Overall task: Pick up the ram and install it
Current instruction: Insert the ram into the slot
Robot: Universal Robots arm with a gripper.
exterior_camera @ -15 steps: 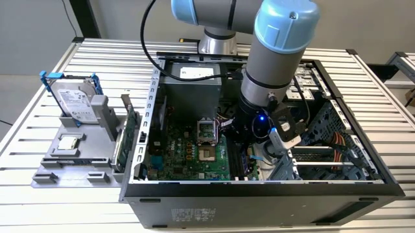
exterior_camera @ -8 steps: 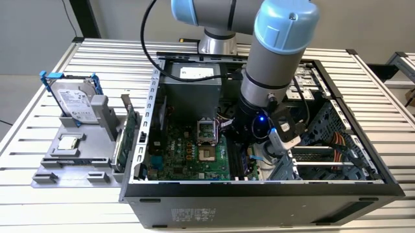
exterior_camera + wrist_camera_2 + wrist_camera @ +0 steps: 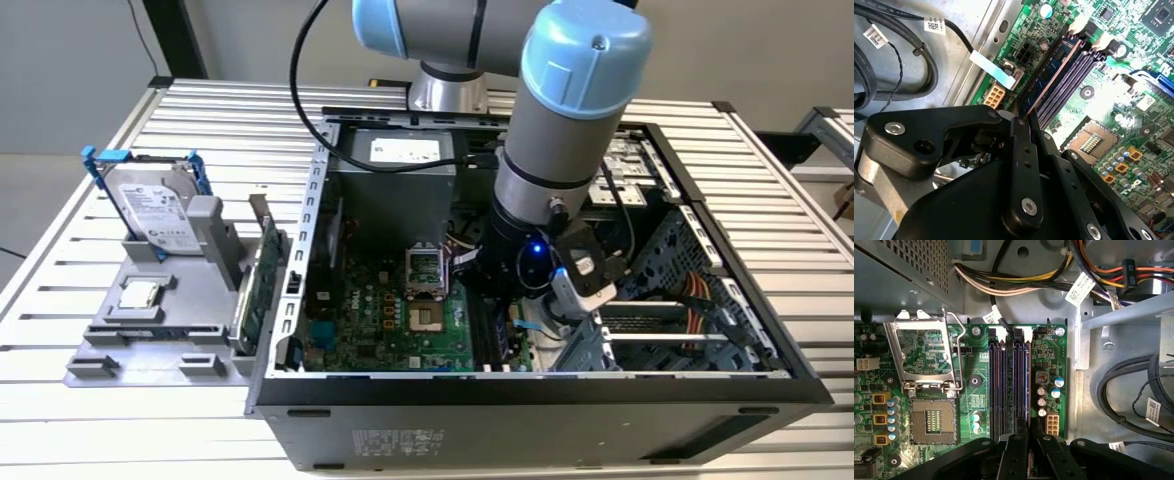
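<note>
Ram — blue stick standing on edge in the outermost memory slot of the motherboard, nearest the board's edge, its copper-coloured top edge running away from the gripper in the second wrist view. In the first wrist view it shows end-on as a thin blue line beside the empty dark slots.

Gripper sits low inside the open computer case, fingers pinched together on the near end of the ram. In the exterior view the gripper hangs over the slot bank, to the exterior view's right of the open CPU socket.

Step in hand, by my reading: seating — pick-up done, stick aligned with its slot. Cannot tell whether it is fully home or the end latches have closed. Seating calls for straight downward pressure, stick kept upright.
</note>
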